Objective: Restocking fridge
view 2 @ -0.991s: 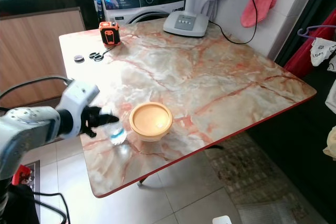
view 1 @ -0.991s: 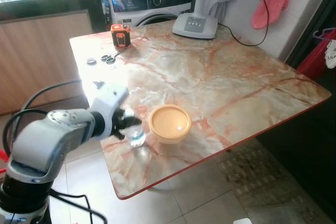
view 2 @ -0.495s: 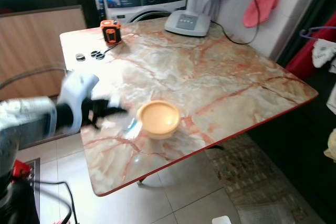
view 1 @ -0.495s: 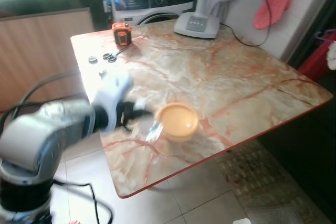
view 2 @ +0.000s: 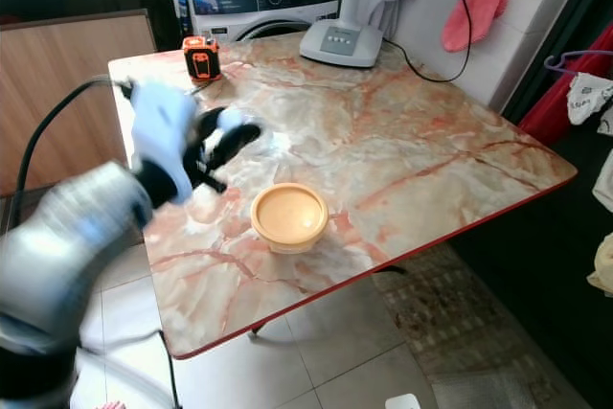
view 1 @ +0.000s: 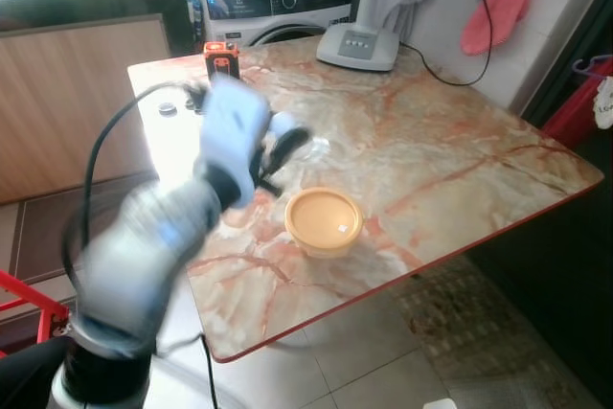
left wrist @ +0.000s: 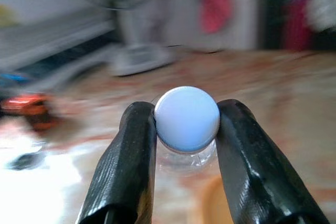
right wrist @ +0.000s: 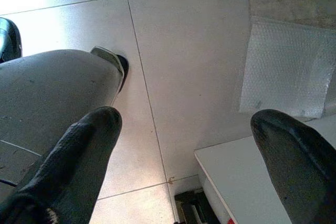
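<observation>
My left gripper (left wrist: pixel 186 113) is shut on a clear plastic bottle (view 1: pixel 305 144) just below its pale blue cap (left wrist: pixel 187 119). The arm is blurred with motion and holds the bottle in the air above the left part of the marble table (view 1: pixel 441 150). A round yellow lidded container (view 1: pixel 324 221) sits on the table in front of and below the bottle, near the front edge. My right gripper (right wrist: pixel 189 129) hangs open over a tiled floor, with nothing between its fingers.
An orange tape measure (view 1: pixel 221 59) and small dark items (view 1: pixel 169 109) lie at the table's far left corner. A fan base (view 1: pixel 357 45) stands at the back. Behind it is a washing machine (view 1: pixel 278 2). A wooden cabinet (view 1: pixel 77 93) is to the left.
My left arm has lifted the bottle off the table beside the yellow container and swung it up and toward the far side. The container has shifted a little to the right.
</observation>
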